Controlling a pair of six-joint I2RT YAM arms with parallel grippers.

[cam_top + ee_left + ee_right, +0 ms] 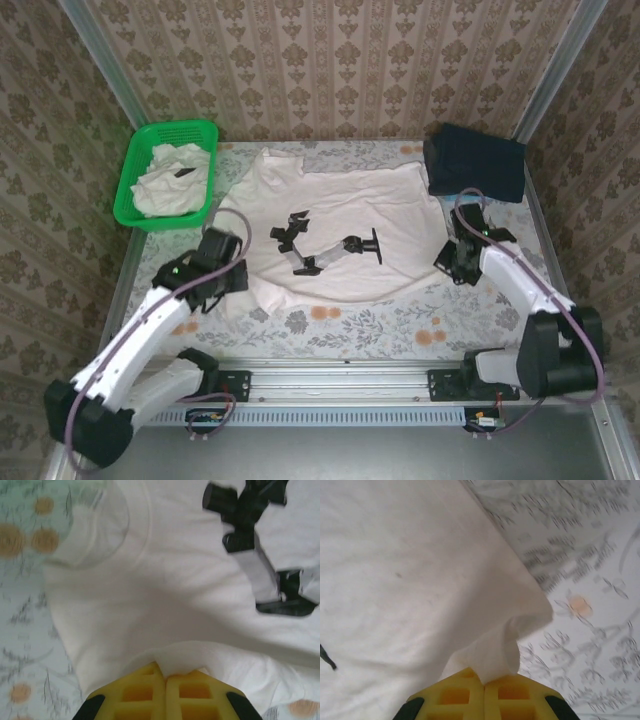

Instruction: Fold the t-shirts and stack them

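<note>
Since a fold wants both ends lifted together, the left gripper (165,674) has its yellow ribbed jaws clamped on the near-left edge of the spread t-shirt (340,205), and the right gripper (484,679) pinches a puckered fold at its right edge. Soft, off-white and black-printed, it lies mid-table on the floral cloth (350,322); crumpled t-shirts (165,182) fill the green mesh basket (127,195) at far left

Tabletop (350,322): covered in a floral pattern.
Middle: an off-white t-shirt (340,205) is spread out.
Far left: a green basket (160,219) is set.
Far right: a dark folded bundle (472,160) is laid.
</note>
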